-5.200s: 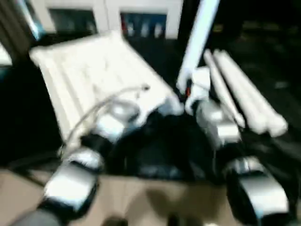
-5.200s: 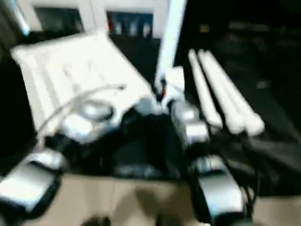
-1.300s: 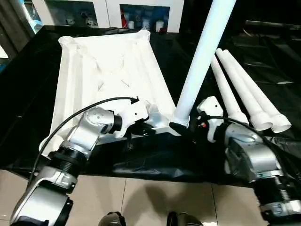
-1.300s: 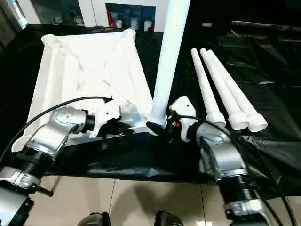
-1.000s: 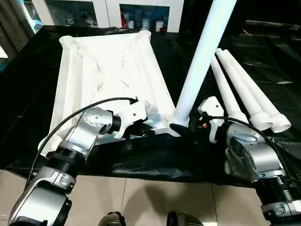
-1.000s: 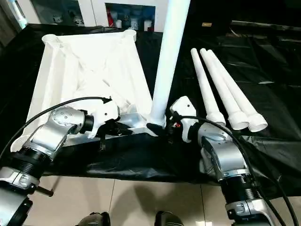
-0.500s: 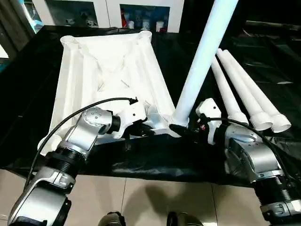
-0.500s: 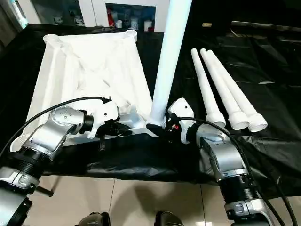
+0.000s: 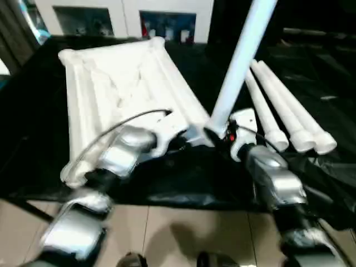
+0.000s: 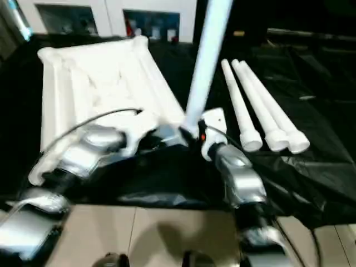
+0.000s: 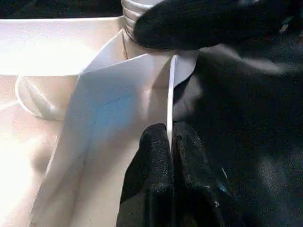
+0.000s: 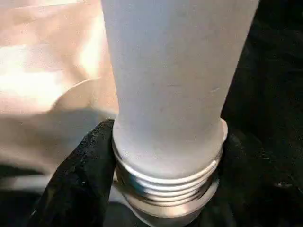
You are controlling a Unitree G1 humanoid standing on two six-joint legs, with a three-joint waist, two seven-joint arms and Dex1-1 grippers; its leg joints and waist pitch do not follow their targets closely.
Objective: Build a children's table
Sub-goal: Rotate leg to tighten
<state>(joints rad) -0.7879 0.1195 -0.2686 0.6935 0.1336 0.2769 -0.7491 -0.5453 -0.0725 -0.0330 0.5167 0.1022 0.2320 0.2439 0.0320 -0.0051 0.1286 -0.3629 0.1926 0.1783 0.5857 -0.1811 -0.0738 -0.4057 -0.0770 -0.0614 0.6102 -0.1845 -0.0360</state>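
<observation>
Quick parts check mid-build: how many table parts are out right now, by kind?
Tabletop: 1
Upright leg at the top's near corner: 1
Legs lying flat on the black sheet (): 3
Total: 5 parts

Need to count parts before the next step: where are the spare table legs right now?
In the left eye view, three loose legs lie side by side on the black sheet, right of the upright leg and the tabletop.
</observation>
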